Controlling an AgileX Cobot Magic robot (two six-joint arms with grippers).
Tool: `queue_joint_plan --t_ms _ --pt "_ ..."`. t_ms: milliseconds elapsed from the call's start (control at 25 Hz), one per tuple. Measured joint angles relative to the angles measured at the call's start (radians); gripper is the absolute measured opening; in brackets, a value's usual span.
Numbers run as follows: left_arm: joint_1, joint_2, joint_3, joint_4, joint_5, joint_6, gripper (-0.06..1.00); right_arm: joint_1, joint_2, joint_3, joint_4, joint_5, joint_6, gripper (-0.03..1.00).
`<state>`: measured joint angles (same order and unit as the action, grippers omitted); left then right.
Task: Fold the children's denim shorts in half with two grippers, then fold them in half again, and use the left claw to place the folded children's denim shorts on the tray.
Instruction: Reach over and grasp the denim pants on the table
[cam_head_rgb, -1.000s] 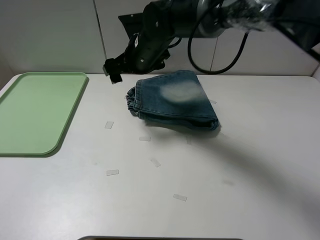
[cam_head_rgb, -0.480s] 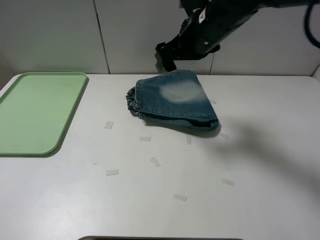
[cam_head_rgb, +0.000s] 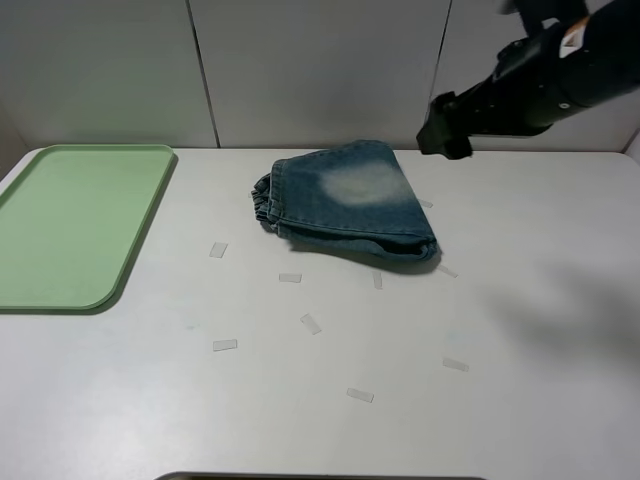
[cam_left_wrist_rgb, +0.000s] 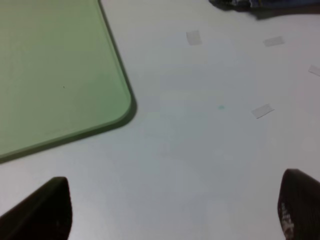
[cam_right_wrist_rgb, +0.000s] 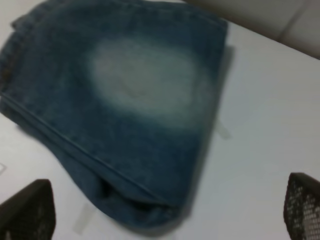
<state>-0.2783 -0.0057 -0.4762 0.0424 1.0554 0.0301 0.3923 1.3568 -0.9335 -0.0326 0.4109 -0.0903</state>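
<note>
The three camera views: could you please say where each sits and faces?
Exterior high: mounted high, facing down across the table; shows tray, denim shorts, right end effector.
Left wrist: on the left arm, facing down at the tray corner; open left end effector frames it.
Right wrist: on the right arm, facing down at the shorts; the open right end effector frames them.
Shared: exterior and left wrist share the tray; exterior and right wrist, the shorts.
</note>
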Motion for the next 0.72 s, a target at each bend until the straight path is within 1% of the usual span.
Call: queue_joint_plan --t_ms 240,520,640,720 --pt "0.0 0.0 0.0 0.0 0.0 0.0 0.81 -0.119 -0.2 0.142 0.0 -0.013 -0.001 0.69" --pt "0.0 0.0 0.0 0.0 0.0 0.0 0.81 -0.261 -0.474 0.266 0.0 -0.016 -0.001 0.69" --pt "0.0 0.0 0.0 0.0 0.0 0.0 0.81 -0.313 -0.607 0.298 0.0 0.012 0.019 0.69" --pt "0.0 0.0 0.0 0.0 0.0 0.0 0.81 -0.349 -0.69 0.308 0.0 0.039 0.052 0.69"
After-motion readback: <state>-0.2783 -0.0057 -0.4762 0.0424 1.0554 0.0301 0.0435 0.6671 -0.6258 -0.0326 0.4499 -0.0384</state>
